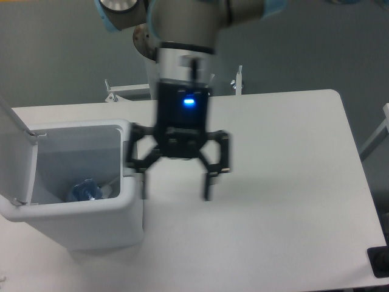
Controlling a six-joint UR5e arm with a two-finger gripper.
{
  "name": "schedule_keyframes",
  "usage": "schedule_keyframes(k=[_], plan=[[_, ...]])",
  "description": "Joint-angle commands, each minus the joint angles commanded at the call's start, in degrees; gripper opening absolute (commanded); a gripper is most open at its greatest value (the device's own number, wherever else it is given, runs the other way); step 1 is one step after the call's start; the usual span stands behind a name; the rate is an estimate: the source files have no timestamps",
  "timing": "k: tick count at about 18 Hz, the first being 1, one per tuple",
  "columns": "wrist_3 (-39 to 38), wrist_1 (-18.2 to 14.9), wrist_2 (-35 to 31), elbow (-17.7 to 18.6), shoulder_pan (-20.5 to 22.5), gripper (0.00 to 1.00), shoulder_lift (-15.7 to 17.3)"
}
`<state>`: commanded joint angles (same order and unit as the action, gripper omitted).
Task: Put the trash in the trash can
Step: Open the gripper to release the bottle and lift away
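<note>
The white table point(285, 182) fills the view, and at its left end stands the trash can point(130, 228), lid point(15, 131) hinged up and back so the mouth gapes wide. Above the table hangs the UR5e arm point(182, 24), blue light glowing on its wrist, and below that the gripper point(175, 196), a touch blurred, just right of the bin's rim. Its fingers are spread wide with nothing between them. Down inside the can lies the blue-tinted plastic bottle point(85, 191), resting on the bottom near the front wall. The crumpled white wrapper? Can't pick it out anywhere; a pale shape beside the bottle could be it, but that's too unclear to call. By my reading the drop step is done for the bottle at least. If the wrapper is still out of shot, the next move calls for finding it, closing on it gently, and carrying it over that open mouth
</note>
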<state>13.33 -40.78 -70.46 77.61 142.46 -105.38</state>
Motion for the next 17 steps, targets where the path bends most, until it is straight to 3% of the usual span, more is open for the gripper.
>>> schedule_keyframes(k=[4,12,15,17], plan=[[11.3,-1.6,-7.5,0.8,2.5,1.00,-0.4],[38.6,-17.7,-12.8,3.6,9.1,1.00,3.8],[45.4,-22.8,-14.9,3.8,10.4,1.00,4.9],[47.1,-24.3,-15.1,3.7,10.9,1.00,5.4]])
